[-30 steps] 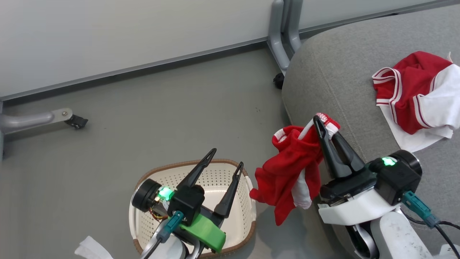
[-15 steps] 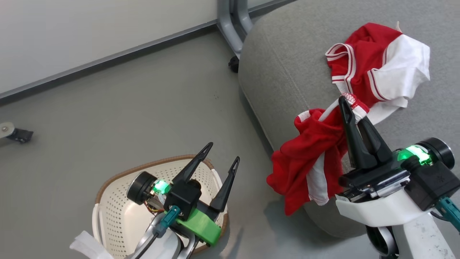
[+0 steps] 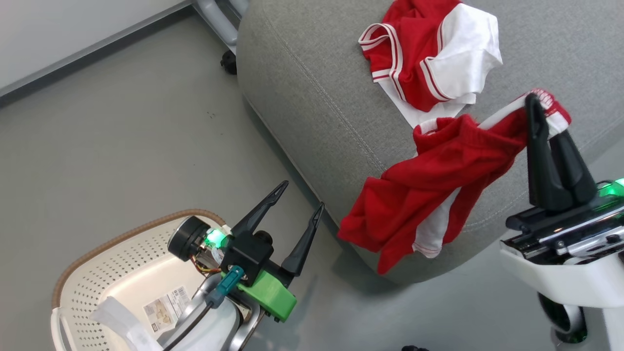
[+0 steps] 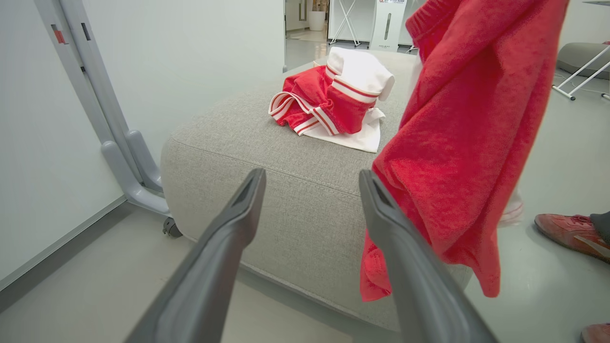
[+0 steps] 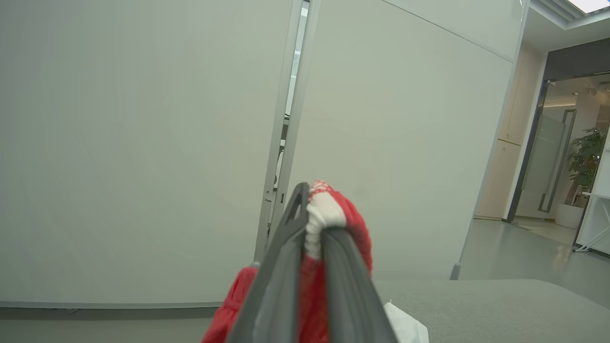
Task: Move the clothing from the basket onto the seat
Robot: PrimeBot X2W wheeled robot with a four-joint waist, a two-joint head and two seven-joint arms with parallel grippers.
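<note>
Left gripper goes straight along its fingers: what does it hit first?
Likely the grey side of the seat, dead ahead of the left gripper. The red garment hanging from the right gripper sits just beside that line and might brush first; depth unclear.

The robot's right fingers [image 3: 534, 146] were pinched shut on the striped waistband of a red garment [image 3: 438, 180], which hung across the rounded edge of the grey seat [image 3: 312, 97]. A second red-and-white garment [image 3: 429, 53] lay crumpled on the cushion just beyond. The left fingers [image 3: 263, 207] stood spread and empty above the floor [image 3: 122, 122], beside the cream basket [image 3: 117, 236] with its paper label [image 3: 165, 307].
</note>
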